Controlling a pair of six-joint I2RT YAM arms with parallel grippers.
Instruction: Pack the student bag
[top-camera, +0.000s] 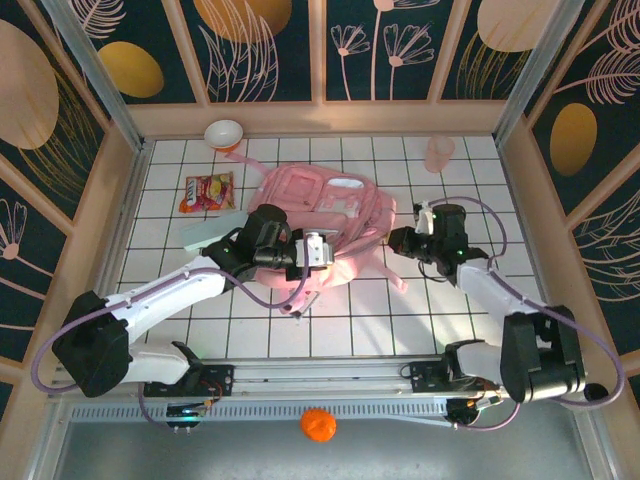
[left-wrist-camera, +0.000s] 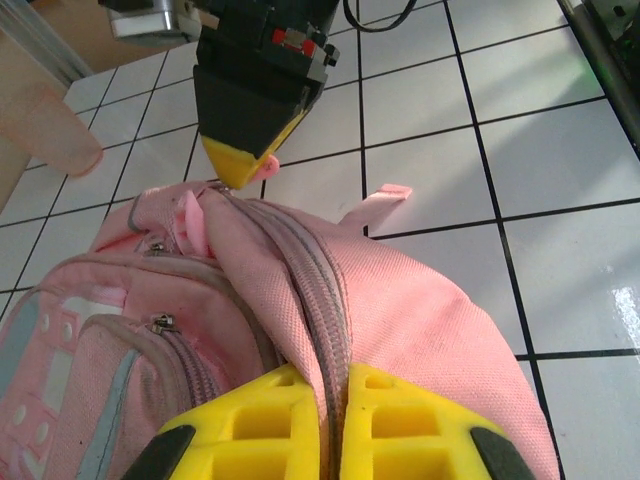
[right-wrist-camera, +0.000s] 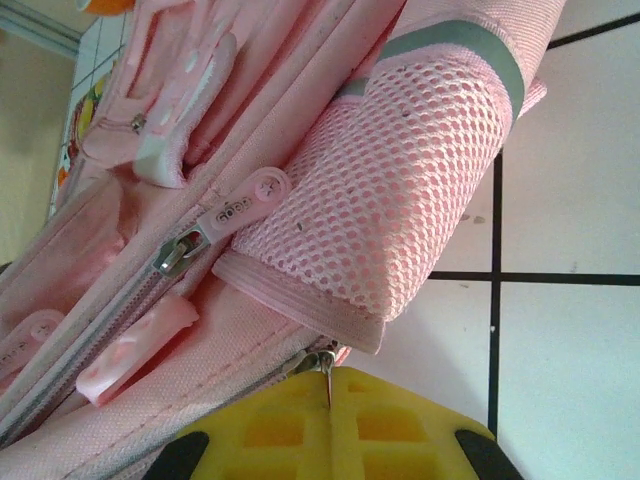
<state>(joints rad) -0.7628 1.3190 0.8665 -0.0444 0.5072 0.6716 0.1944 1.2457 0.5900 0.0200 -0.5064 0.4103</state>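
The pink student bag (top-camera: 325, 205) lies flat in the middle of the white tiled table. My left gripper (top-camera: 318, 250) is at its near edge. In the left wrist view its yellow fingers (left-wrist-camera: 400, 420) are shut on the bag's grey-pink zipper band (left-wrist-camera: 322, 300). My right gripper (top-camera: 397, 240) is at the bag's right side, its yellow tips (left-wrist-camera: 238, 165) facing the left wrist camera. In the right wrist view its fingers (right-wrist-camera: 400, 425) are shut on a small metal zipper pull (right-wrist-camera: 326, 368) just under the mesh side pocket (right-wrist-camera: 400, 170).
A red-yellow snack packet (top-camera: 207, 191) and a pale flat item (top-camera: 210, 230) lie left of the bag. A white bowl (top-camera: 223, 132) sits at the back left, a translucent pink cup (top-camera: 438, 152) at the back right. Wooden walls enclose the table.
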